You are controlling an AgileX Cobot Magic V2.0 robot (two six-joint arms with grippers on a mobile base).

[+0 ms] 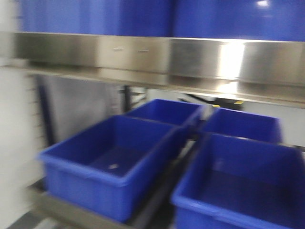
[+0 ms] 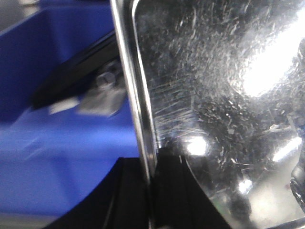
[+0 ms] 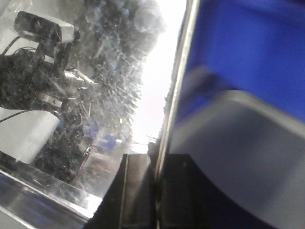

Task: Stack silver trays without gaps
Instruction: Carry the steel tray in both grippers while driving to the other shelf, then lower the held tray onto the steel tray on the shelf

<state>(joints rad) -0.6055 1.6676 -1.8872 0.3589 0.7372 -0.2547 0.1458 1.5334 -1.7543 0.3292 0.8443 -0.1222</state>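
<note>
Apparently the job is in mid-carry, not finished. In the left wrist view the left claw [image 2: 151,167] is closed on the thin rolled edge of a shiny tray [image 2: 214,95]. One black finger sits on the outside of that edge and the other on the inside, with the scratched, mirror-like floor of the tray spreading off to the right. The right wrist view shows the mirror case: the right claw [image 3: 157,164] pinches a tray edge the same way, with the bright reflecting surface on the left and blue plastic behind it. I judge both claws to be holding opposite edges of one tray, but no single view shows both grips together, so that is an inference.

The tray appears to be held up in the air beside the blue bins [image 1: 114,157]. Nothing in either wrist view shows it resting on a surface or on another tray. The front view is blurred and shows only four bins in two rows below a long steel rail [image 1: 143,52]. No tray, stack or arm appears there.

No stacked pair is visible, so I cannot confirm that any nesting has been done. What seems left is to bring this tray squarely over its partner, lower it so the edges seat evenly all round, and let go.
</note>
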